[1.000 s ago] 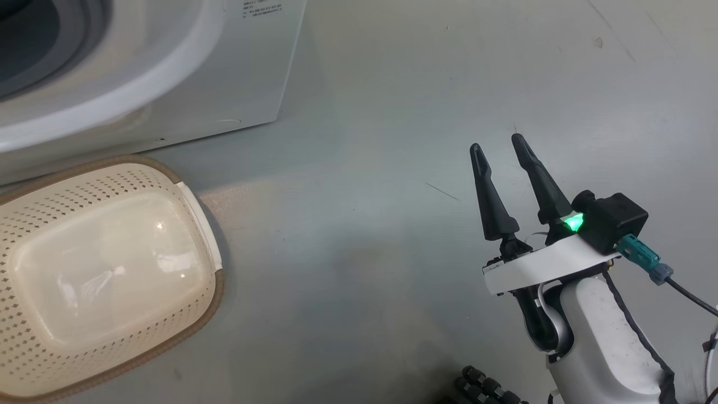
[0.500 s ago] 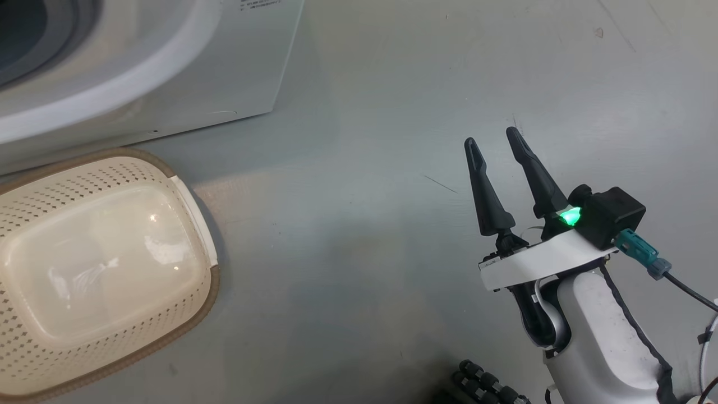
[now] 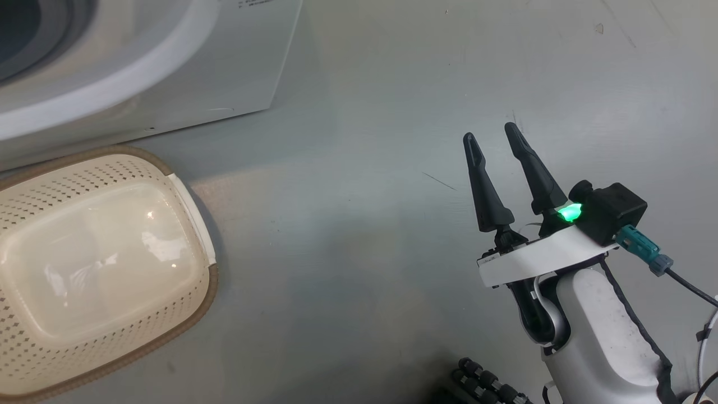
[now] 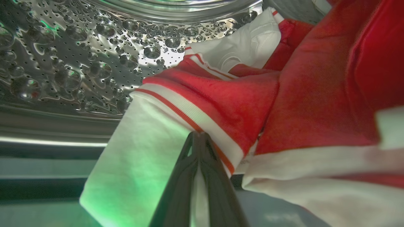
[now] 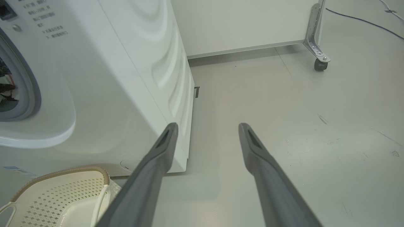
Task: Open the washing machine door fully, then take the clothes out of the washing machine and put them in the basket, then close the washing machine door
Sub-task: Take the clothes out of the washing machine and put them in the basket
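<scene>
The left gripper [image 4: 199, 136] is inside the perforated steel drum [image 4: 79, 63], its two dark fingers pressed together on the soft red clothes with white panels and striped trim [image 4: 252, 104]. The tips bite at the red-and-white striped edge of a white panel, and a sliver of white cloth shows in the slit between the fingers. The rest of the garments is heaped to the right of the gripper and crowds that side of the left wrist view, while the dimpled drum wall lies bare on the other side. Outside, the big white front-loading washing machine [image 3: 224, 67] stands on a grey floor [image 3: 364, 224], and the small cream perforated plastic basket with a brown woven-look rim [image 3: 210, 292] sits just in front of its lower corner, its glossy bottom catching the light. The right gripper [image 3: 491, 133] hangs over bare floor well apart from the basket, fingers spread wide and holding nothing; a green light [image 3: 571, 212] glows at its base. Beyond it, a white panel [image 5: 236, 25] stands on a metal bracket with a small caster [image 5: 319, 64].
</scene>
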### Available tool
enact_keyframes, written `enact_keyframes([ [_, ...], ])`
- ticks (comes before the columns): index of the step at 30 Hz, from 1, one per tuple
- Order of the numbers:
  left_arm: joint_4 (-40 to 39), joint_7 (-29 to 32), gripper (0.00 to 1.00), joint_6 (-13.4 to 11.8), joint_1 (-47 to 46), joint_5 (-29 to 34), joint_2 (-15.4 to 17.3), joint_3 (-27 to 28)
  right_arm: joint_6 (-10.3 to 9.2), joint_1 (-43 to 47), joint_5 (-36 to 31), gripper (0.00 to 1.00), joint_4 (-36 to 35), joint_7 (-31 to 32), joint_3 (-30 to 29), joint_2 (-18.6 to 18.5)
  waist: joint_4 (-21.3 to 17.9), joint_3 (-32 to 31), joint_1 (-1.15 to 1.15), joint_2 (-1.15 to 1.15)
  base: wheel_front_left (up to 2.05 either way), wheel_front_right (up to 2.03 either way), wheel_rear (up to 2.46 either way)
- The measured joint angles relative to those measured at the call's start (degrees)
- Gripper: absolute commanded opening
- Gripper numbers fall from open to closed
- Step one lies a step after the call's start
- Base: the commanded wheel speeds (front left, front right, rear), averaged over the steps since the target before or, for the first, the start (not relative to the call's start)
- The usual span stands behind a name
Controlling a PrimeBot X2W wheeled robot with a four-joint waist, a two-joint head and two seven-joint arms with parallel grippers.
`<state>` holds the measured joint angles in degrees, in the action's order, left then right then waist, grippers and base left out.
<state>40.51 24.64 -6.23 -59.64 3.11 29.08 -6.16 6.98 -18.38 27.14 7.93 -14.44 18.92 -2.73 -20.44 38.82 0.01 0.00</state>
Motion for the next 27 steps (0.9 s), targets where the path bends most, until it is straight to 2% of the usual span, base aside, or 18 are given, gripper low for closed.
enact_keyframes([
  [11,2.1,-5.1,0.00,0.0,-0.2,-0.4,-2.8,0.3,0.00,-0.2,-0.2,1.00,0.5,0.0,-0.1,0.0,0.7,-1.7,0.00,0.00,0.00,0.00,0.00],
  [27,4.4,-19.3,0.00,0.0,3.9,-5.2,-9.9,2.2,0.00,0.1,-2.9,1.00,2.3,0.0,-2.1,0.0,4.2,-8.2,0.00,0.00,0.00,0.00,0.00],
])
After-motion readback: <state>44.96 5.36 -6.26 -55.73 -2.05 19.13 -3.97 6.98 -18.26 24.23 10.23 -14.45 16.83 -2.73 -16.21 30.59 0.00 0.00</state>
